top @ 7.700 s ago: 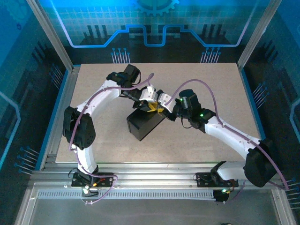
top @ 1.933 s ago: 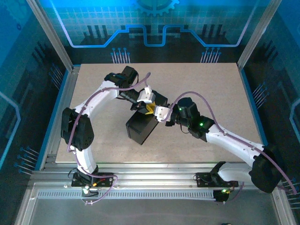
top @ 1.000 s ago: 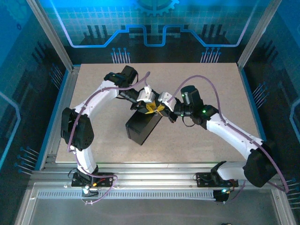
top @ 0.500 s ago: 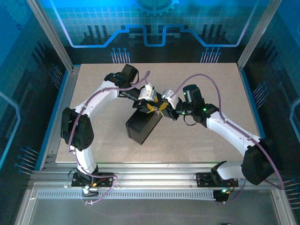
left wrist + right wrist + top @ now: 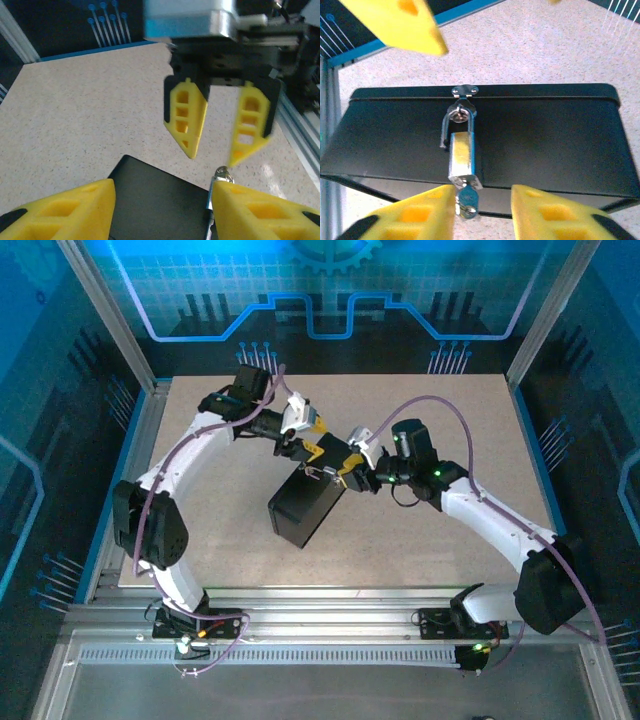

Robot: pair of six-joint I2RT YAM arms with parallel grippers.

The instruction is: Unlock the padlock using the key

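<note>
On the table's (image 5: pixel 450 410) dark box (image 5: pixel 298 515), the padlock (image 5: pixel 461 159) lies between both arms' parted, empty jaws

Speckled beige tabletop (image 5: pixel 200 530), bounded by a narrow blue edge strip (image 5: pixel 95 51) and enclosed by a frame of slanting aluminium posts (image 5: pixel 100 305), with slotted aluminium rails (image 5: pixel 330 608) running along its near side. Behind the table stands a back panel (image 5: pixel 330 290) printed with a pale grid, a gear emblem and light-blue circuit-style lines on a dark ground; similar dark blue side panels (image 5: pixel 40 460) line the left and right. Lighting is even and cool, its blue cast strongest on the back panel, with a faint sheen on the metal rails.
</note>
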